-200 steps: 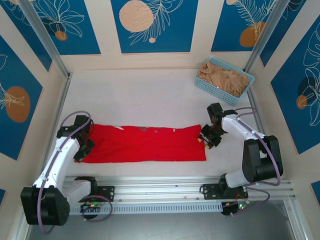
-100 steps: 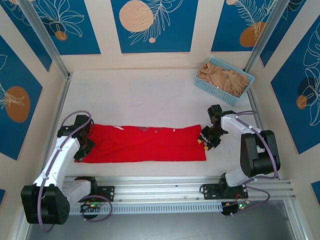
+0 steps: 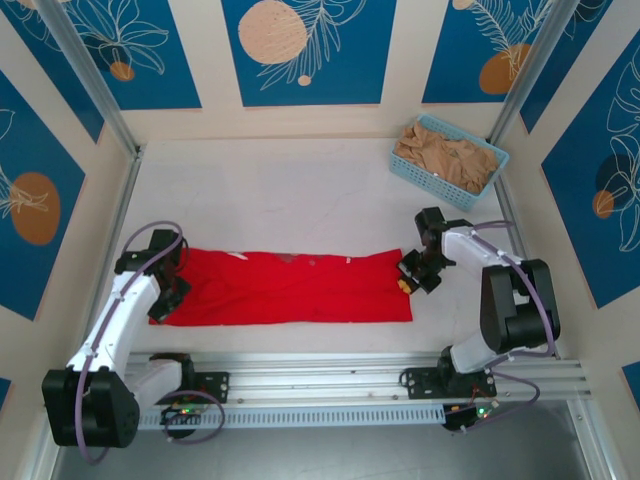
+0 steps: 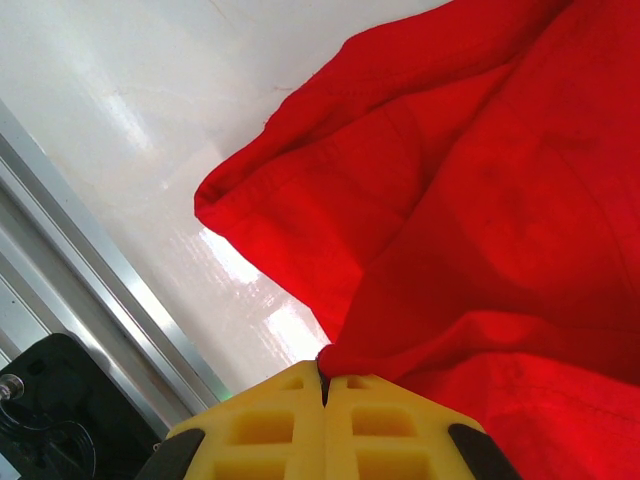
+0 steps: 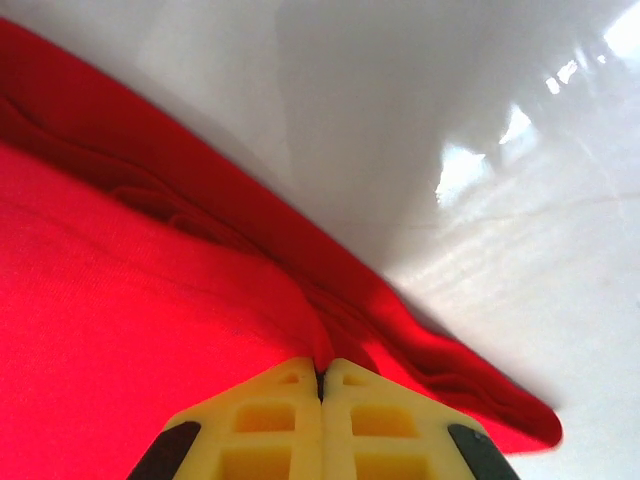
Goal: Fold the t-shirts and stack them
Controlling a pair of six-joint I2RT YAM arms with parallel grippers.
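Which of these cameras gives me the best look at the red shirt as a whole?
The top external view: the red t-shirt lies there as one long strip, the left hand and right hand at its ends. Each wrist view gives a close-up of one bunched edge pinched between shut yellow fingers.

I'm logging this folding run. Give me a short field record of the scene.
red t-shirt: long folded strip lying flat on the table
left gripper: shut on the strip's left end
right gripper: shut on its right end
tan t-shirts: crumpled in the light blue basket, far right corner
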